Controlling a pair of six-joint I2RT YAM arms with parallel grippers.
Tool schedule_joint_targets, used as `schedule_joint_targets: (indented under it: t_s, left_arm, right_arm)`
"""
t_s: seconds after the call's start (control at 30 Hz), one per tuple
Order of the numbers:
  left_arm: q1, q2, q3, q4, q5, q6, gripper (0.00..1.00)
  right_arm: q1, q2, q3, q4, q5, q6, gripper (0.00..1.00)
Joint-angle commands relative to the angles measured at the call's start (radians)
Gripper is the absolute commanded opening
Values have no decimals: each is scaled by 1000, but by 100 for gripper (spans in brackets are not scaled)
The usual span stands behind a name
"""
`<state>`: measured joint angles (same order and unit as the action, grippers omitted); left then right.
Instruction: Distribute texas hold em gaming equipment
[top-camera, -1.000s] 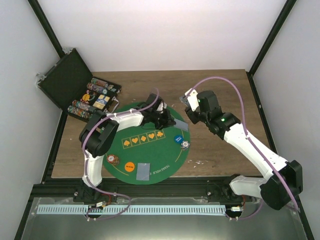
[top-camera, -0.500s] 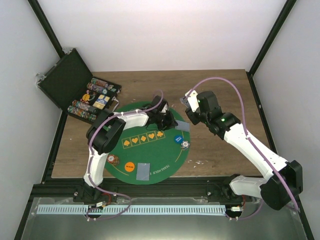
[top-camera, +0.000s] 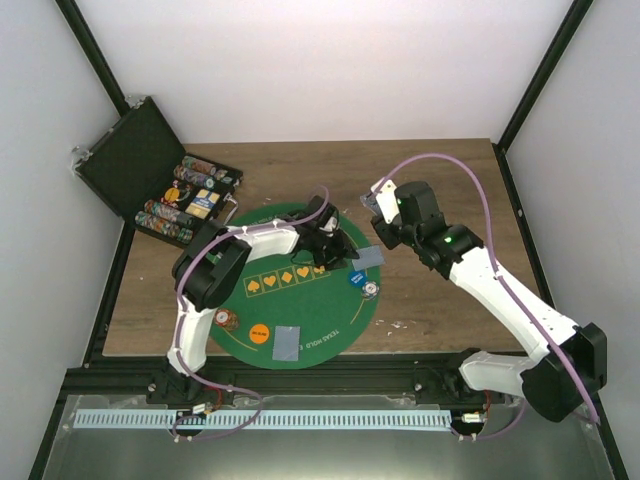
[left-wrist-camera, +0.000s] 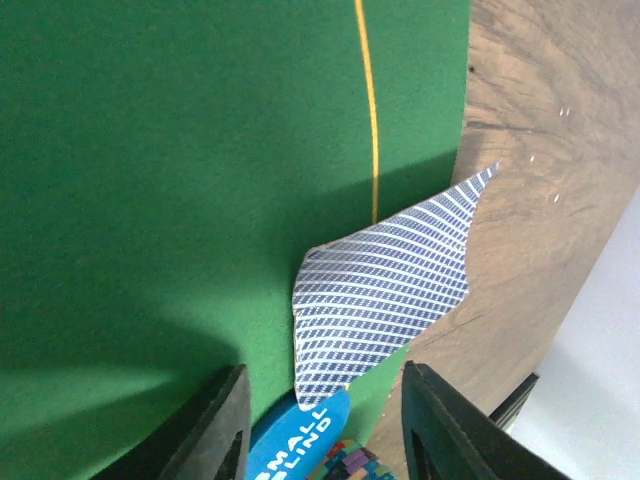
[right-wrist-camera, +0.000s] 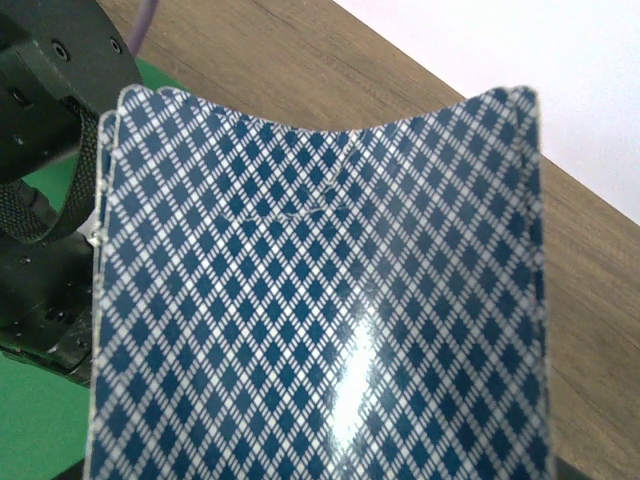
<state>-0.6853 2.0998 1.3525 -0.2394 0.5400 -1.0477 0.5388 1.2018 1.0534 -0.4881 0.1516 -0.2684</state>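
Note:
My left gripper hangs open and empty over the right part of the round green mat. In the left wrist view its jaws stand apart, with nothing between them. Beyond them lies a grey-blue card, half on the mat and half on the wood. The same card shows from above. A blue "small blind" disc and a multicoloured chip lie below the jaws. My right gripper is shut on a deck of cards above the table; the deck hides its fingers.
The mat also holds a blue disc, a pale disc, an orange disc, a second card and a brownish chip stack. An open black case with rows of chips stands at the back left.
The card now lies free, slightly further right at the mat's edge. My left arm's elbow swung right and its gripper moved a little right and toward the front. The right arm barely moved.

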Motion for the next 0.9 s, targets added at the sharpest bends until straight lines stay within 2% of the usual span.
schedule_joint_targets:
  t_s: [0.0,0.2,0.33,0.43,0.53,0.63,0.7,0.87]
  left_arm:
    - [25,-57,46,-77,-11,40,48]
    - [109,-140,59,-125,95,90,50]
    - [204,-246,64,-200,119,246,50]
    - [274,-336,62,-274,135,371,54]
    - [315,-437,56,-289,180,526,60]
    - [335,-520,102,-383,184,727,70]
    - [360,-560,130,-459,260,862,77]
    - [398,-586,173,-717,456,1079,90]
  right_arm:
    - [-9,-31,48,4,-18,20,48]
    - [-9,-36,57,-11,-40,13,48]
    - [-7,-40,59,-12,-89,-17,48]
    - [16,-26,62,-11,-96,-39,48]
    - [67,-8,62,-4,-131,-64,48]
    - [133,5,54,27,-169,-89,48]
    - [176,23,60,52,-203,-91,48]
    - [266,78,74,127,-222,-94,48]
